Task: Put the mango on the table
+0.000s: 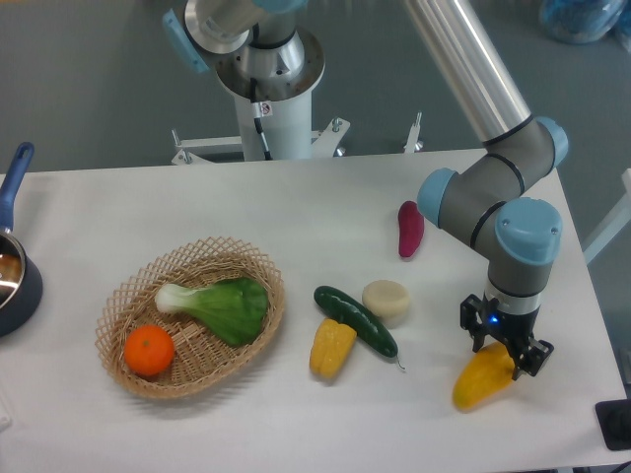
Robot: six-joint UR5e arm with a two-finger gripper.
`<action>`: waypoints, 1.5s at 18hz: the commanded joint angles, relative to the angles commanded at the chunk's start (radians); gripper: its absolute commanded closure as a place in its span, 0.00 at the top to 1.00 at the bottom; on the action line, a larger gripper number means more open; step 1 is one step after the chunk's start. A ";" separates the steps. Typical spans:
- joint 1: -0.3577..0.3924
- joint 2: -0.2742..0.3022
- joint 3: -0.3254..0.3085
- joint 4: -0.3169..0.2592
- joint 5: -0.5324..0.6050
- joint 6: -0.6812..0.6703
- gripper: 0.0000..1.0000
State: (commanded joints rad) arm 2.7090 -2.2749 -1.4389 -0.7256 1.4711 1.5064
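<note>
Tool (505, 347) pinching the mango (480, 379) at its upper end, mango low over or on the worktop (296, 207) near the front right corner. Wicker basket (128, 296) front left holds an orange (149, 351) and bok choy (219, 304).
</note>
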 joint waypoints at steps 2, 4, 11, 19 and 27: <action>0.002 0.002 0.002 0.000 -0.002 0.002 0.88; 0.002 0.008 -0.001 0.000 -0.002 0.009 0.99; 0.009 0.094 -0.032 -0.003 0.000 0.009 1.00; 0.103 0.140 0.080 -0.060 0.049 0.106 1.00; 0.215 0.186 0.023 -0.176 -0.041 0.371 1.00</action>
State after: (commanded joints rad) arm 2.9237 -2.0894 -1.4157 -0.9020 1.4297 1.8775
